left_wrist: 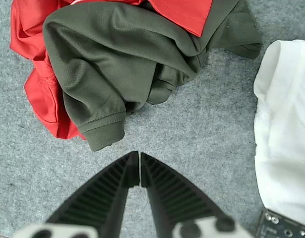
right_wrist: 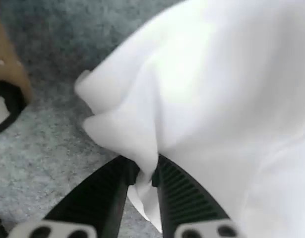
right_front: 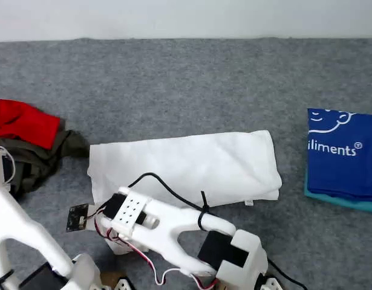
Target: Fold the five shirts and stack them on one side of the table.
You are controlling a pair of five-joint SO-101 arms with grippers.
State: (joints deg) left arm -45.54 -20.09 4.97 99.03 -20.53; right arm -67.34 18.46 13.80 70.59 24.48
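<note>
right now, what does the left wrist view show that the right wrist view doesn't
Left wrist view adds: the red shirt and the olive shirt heaped together, and the left hand shut on nothing over the grey table. Right wrist view adds: the right hand shut on a fold of the white shirt. Both share: the white shirt and the grey table.

Grey felt-looking top on the table [right_front: 173, 78] I'm working over. The white shirt [right_front: 186, 166] lies across the middle as a long, flattish strip. Over at the left edge there's a crumpled heap: the olive shirt [right_front: 37, 160] tangled up with the red shirt [right_front: 22, 124]. At the right edge there's a teal shirt [right_front: 337, 199], folded I think, with the blue shirt [right_front: 343, 157] stacked on top.
</note>
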